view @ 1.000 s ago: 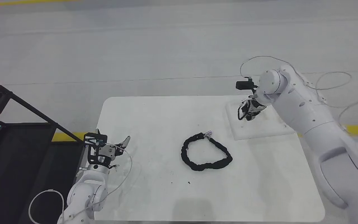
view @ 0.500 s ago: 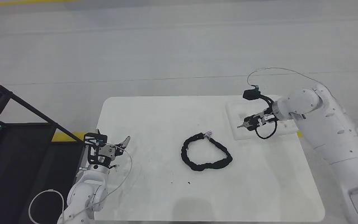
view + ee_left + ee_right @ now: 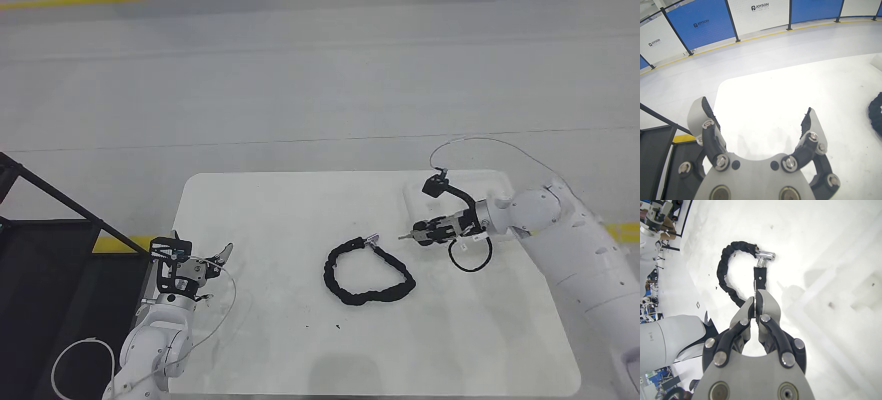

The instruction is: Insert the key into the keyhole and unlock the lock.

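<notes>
White rounded right arm [image 3: 565, 235], thin looping cable [image 3: 490, 141], silver claw [image 3: 755, 297], black linkages [image 3: 773, 329]

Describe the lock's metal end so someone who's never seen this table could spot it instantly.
On the white table, find the black fabric-covered chain lying in a loop near the middle. Where its two ends meet, on the side facing the right pincer, sits the lock barrel. It is the one shiny chrome piece among black fabric.

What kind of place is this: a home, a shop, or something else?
Most likely a robot test hall or lab: blue and white fence panels border a bare grey floor marked with a yellow line, and a white work table stands on it.
</notes>
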Robot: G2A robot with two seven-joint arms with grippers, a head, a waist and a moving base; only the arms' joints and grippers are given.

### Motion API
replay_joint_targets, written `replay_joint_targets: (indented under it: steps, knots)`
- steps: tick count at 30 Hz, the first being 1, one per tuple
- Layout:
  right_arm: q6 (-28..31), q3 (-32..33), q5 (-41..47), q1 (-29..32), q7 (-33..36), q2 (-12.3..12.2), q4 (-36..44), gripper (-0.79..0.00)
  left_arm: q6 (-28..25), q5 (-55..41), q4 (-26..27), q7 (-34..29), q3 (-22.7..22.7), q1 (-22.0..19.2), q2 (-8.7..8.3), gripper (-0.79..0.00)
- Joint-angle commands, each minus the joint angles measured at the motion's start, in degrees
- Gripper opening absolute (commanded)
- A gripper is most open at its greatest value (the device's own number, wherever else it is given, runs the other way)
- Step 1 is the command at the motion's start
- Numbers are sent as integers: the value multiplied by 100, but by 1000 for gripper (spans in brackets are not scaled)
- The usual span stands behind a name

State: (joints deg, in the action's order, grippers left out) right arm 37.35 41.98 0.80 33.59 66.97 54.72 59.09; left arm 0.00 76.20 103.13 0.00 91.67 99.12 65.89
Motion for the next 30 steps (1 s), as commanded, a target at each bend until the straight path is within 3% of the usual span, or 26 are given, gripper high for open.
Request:
replay_joint_targets:
  steps: [1,7,30]
  knots:
    - [182,-380,250,-129,-182,-54,-37,-785,0,0,0,0,0,0,0,0]
    - [939,-1455,780,-531,-939,-289,-163,-785,0,0,0,0,0,0,0,0]
    - [939,-1455,780,-531,-939,-289,-163,-785,0,0,0,0,0,0,0,0]
